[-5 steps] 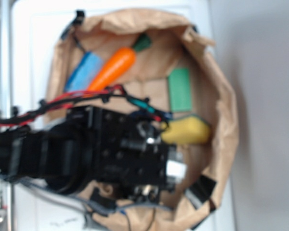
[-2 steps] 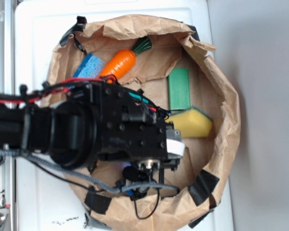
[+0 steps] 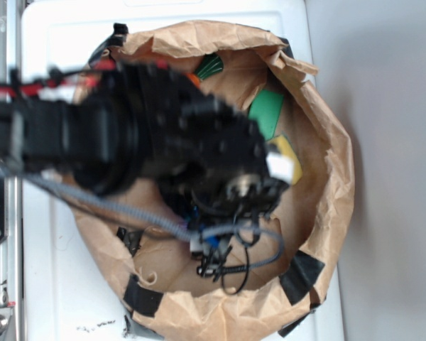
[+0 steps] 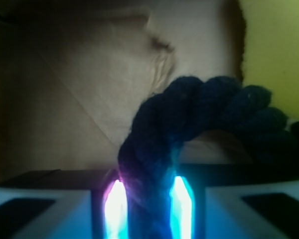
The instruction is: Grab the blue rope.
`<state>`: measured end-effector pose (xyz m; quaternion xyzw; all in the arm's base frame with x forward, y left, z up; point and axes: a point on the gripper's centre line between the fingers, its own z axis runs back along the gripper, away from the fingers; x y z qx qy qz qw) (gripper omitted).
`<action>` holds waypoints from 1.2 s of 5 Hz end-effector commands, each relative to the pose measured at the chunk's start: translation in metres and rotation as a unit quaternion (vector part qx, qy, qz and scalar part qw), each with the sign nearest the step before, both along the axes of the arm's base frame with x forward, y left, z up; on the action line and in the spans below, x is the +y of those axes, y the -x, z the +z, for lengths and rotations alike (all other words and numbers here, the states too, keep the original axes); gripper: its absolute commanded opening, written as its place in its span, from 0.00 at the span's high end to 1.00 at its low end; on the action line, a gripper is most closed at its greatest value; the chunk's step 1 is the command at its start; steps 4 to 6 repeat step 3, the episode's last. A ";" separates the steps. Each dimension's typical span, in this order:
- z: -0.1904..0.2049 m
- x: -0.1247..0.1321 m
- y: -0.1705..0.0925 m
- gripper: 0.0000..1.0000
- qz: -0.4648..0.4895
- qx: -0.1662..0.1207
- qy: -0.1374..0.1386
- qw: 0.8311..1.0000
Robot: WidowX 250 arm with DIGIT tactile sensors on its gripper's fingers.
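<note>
Blue rope [image 4: 189, 114] pinched in the gripper [image 4: 148, 209]

Thick, dark navy, twisted strands arching rightward; jaws nearly together, clamped on its lower end, over brown paper [image 4: 79, 74].

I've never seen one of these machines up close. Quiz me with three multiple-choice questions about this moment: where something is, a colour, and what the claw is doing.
1. Where is the blue rope?
A. between the gripper's fingers
B. outside the paper bag
C. on the green block

2. What colour is the sponge behind the rope?
A. red
B. yellow
C. white

3. The gripper is:
A. wide open, empty
B. shut on the rope
C. holding the sponge

Answers: 1 A, the wrist view shows rope running down between the fingers; 2 B, it is plainly yellow; 3 B, fingers press the rope on both sides.
</note>
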<state>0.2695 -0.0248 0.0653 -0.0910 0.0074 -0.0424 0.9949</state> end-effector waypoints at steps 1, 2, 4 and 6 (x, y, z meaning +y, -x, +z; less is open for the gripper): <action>0.092 0.037 -0.014 1.00 0.130 -0.014 -0.054 0.990; 0.117 0.035 -0.011 1.00 0.172 -0.029 -0.101 0.979; 0.119 0.026 -0.004 1.00 0.180 -0.054 -0.143 0.972; 0.119 0.026 -0.004 1.00 0.180 -0.054 -0.143 0.972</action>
